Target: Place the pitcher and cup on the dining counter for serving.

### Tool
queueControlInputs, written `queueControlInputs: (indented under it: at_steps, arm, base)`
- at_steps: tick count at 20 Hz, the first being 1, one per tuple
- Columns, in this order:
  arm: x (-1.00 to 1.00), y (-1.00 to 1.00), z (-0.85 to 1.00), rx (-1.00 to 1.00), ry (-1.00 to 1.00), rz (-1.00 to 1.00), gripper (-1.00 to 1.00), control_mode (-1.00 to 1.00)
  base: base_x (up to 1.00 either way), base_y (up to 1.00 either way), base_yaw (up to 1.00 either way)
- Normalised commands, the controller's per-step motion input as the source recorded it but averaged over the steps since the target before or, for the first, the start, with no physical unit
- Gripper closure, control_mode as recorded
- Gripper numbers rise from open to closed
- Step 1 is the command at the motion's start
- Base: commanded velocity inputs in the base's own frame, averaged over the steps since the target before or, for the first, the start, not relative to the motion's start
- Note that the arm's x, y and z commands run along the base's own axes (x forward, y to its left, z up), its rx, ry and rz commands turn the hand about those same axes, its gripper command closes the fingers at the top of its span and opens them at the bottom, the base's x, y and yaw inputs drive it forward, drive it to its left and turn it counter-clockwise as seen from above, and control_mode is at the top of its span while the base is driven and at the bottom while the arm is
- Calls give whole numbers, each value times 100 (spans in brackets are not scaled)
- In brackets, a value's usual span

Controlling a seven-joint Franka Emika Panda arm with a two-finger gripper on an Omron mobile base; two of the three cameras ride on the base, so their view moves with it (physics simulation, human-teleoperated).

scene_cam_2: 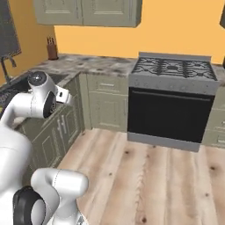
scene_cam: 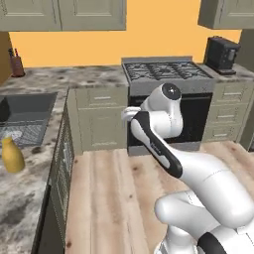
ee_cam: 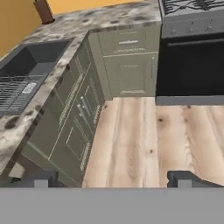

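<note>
Mustard-yellow pitcher (scene_cam: 12, 155) upright at far left on mottled marble tabletop (scene_cam: 22, 198), near side of a sunken dark sink (scene_cam: 25, 111) with a ribbed rack inside. Far behind, a brown knife block (scene_cam: 17, 64) against the orange wall (scene_cam: 74, 47). Olive-grey panelled cabinets (scene_cam: 101, 119) below the marble, wrapping the corner. Light wooden floor (scene_cam: 109, 198) in the middle. White arm (scene_cam: 163, 129) with dark joints rising from lower right, bent toward the cabinets. Further right, a gas stove (scene_cam: 166, 69) with black oven door, then a dark coffee machine on the far right tabletop. End effector (ee_cam: 111, 180) hanging over floor and cabinet fronts, fingertips (ee_cam: 41, 179) wide apart, nothing between them, well away from the pitcher.
</note>
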Motion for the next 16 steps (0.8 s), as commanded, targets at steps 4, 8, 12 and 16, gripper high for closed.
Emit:
queueControlInputs:
  at_steps: [4, 8, 12, 16]
  arm:
    - [0, 0, 0, 0, 0, 0, -100, 100]
    - [0, 0, 0, 0, 0, 0, -100, 100]
    - [0, 0, 0, 0, 0, 0, -100, 100]
    - [0, 0, 0, 0, 0, 0, -100, 100]
  base:
    - [10, -22, 75]
    - [29, -56, 74]
    - [42, -70, 69]
    - [50, -78, 63]
